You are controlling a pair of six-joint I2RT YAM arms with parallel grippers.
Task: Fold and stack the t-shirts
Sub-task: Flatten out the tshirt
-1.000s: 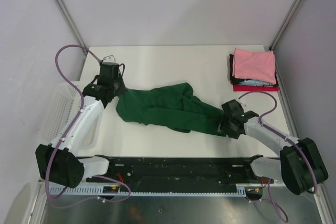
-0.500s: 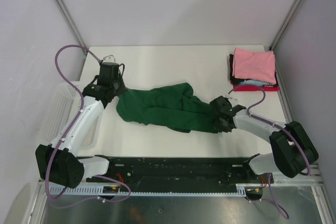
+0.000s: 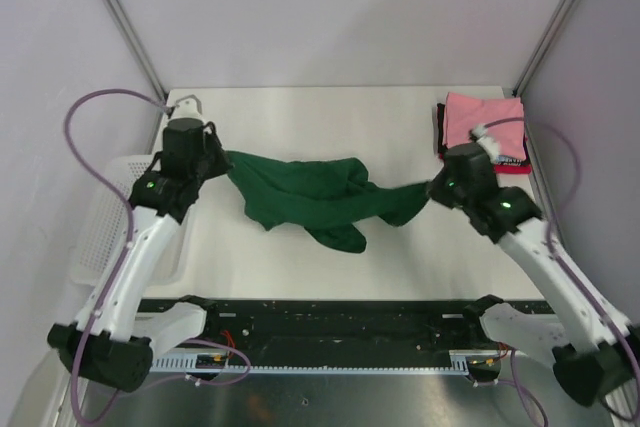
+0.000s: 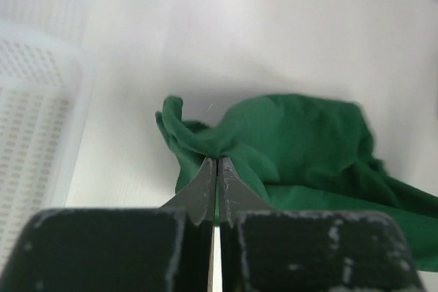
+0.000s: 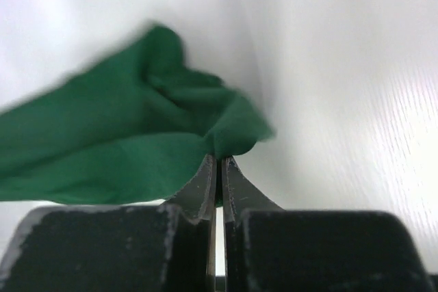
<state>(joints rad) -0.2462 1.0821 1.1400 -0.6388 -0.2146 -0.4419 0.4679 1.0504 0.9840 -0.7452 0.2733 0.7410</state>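
Walls first: pale grey panels box in the white table on three sides, with metal posts in the back corners. Then the dark green t-shirt, strung across the middle of the table, bunched and sagging, both ends looking raised off the surface. The white mesh basket sits at the table's left edge. The folded stack, pink on top with red and black under it, is in the back right corner. The left gripper has its jaws pinched tight on the shirt's left end. The right gripper is clamped on the right end the same way, with just a sliver of cloth between the tips.
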